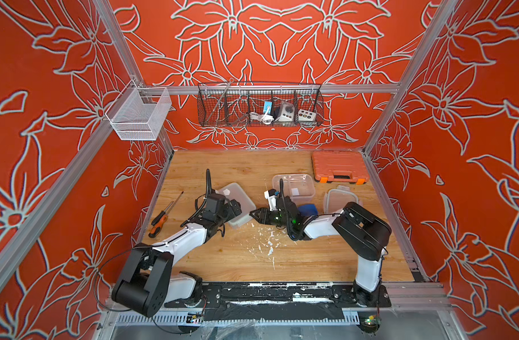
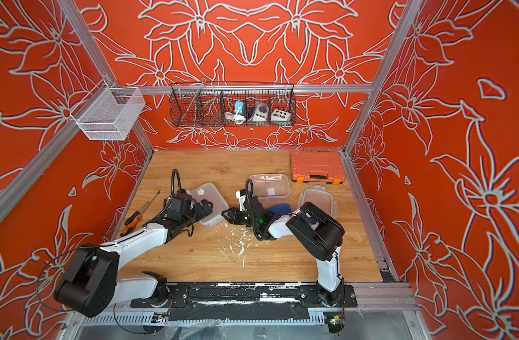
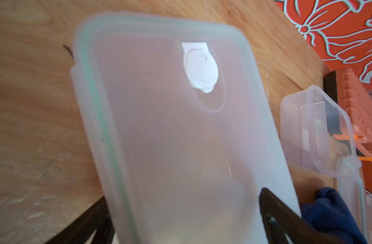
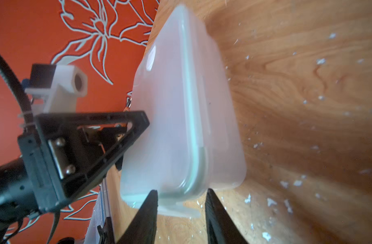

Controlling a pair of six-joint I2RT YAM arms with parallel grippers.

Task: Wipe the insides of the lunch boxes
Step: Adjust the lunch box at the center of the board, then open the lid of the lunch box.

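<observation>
Light wooden tabletop (image 1: 282, 262), grain running side to side. In far right corner: orange tool case (image 1: 338, 166), closed, lying flat. Just in front of it, toward centre: open lunch box (image 1: 299, 184) with divider and white label. Near its front edge: blue cloth (image 1: 308, 209); off to the right, 1 loose lid (image 1: 339, 198). Left of centre: lidded lunch box (image 1: 237, 195). By left edge: 2 screwdrivers (image 1: 159, 223), side by side. Across front centre: scattered white flecks (image 1: 267, 238).
</observation>
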